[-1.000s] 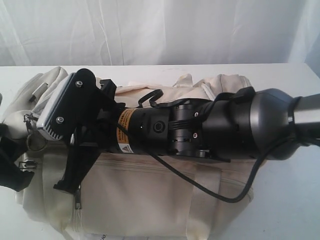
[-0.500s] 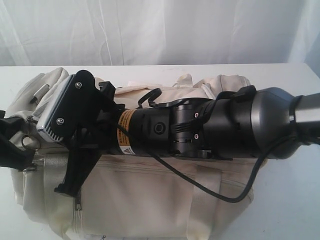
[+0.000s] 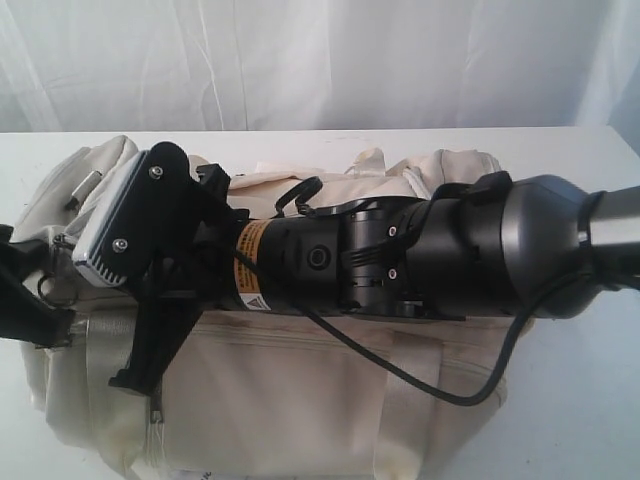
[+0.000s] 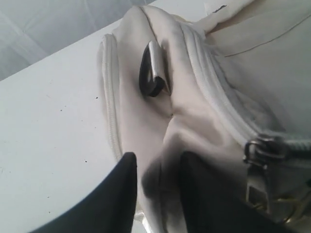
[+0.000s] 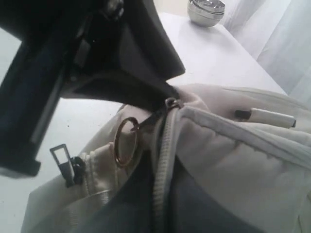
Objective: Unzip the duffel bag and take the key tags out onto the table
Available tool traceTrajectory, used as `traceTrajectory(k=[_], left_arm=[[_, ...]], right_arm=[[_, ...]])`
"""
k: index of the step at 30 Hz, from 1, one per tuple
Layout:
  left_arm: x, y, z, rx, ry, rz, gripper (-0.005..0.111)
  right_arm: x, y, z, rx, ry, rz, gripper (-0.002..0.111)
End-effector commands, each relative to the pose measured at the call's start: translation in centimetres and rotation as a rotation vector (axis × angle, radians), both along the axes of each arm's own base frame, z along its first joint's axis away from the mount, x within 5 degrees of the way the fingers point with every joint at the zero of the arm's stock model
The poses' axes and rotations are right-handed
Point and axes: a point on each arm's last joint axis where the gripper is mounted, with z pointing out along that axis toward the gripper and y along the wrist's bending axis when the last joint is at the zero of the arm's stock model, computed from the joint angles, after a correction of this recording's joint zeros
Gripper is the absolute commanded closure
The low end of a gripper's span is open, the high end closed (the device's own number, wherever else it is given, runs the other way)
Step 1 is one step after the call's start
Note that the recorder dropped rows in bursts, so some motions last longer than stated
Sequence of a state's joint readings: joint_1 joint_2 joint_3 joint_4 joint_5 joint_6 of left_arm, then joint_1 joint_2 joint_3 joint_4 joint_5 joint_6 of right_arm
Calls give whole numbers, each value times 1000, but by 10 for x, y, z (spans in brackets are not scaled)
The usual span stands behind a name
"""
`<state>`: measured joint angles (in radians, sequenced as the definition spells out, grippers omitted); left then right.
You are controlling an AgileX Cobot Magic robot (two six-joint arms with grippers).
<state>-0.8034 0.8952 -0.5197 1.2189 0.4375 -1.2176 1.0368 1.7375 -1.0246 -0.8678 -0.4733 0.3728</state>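
Overall: we note the duffel bag (image 3: 300,400) lying lengthwise on the table (image 3: 585,420), its cream fabric filling most of the exterior view.
Right side: the right arm (image 3: 450,260) stretches across the top of the bag from the right, toward the bag's left end.
Right grip: the right gripper (image 5: 166,96) has its jaws pressed together on the zipper pull (image 5: 170,103) at the end of the grey zipper track.
Zipper: beside the track we see the right gripper's dark fingers (image 5: 141,199).
Left grip: the left gripper (image 4: 158,165) is partly open at the bag's end fabric, with its two dark fingers (image 4: 121,194) apart.
Hardware: a gold ring (image 5: 125,141) hangs just beside the zipper pull, and a small black pull tab (image 5: 63,162) sits near it.
Table, far end: a round metal tin (image 5: 206,10) stands well apart from the bag.
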Motion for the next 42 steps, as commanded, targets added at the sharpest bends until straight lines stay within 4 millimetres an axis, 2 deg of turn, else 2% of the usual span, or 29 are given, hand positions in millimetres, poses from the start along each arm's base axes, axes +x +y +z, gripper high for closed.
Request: traceTrajectory(k=[1,6,9,13,16,22,30,34,37,38,42], left_arm=[[6,-8,-10,38,35,-23,71],[10,-11,-16,80,55,-19,75],[11,-10,-16,100,46,-18,89],[13,-2,-14,151,40,68,107],[13,1,-12,162,38,99,107],[12,-3,-10,118,26,43,107],[-15,12,25,-131,-102,-30,107],[-27,18,31,-275,-77,-23,107],[-29,17,25,-319,3,-1,107],[-30,17,24,-299,12,-19,105],[-32,14,22,-260,37,-70,76]], right_arm=[[-3,-1,10,44,-10,24,108],[-3,-1,10,45,-9,22,108],[-2,-1,9,38,-9,17,108],[0,-2,7,9,-11,-6,108],[1,-3,6,-2,-12,-15,108],[1,-3,6,-7,-12,-19,108],[5,-6,1,-68,-15,-69,108],[5,-6,1,-68,-15,-69,108],[5,-6,1,-68,-15,-69,108],[5,-6,1,-68,-15,-69,108],[4,-5,2,-47,-13,-53,108]])
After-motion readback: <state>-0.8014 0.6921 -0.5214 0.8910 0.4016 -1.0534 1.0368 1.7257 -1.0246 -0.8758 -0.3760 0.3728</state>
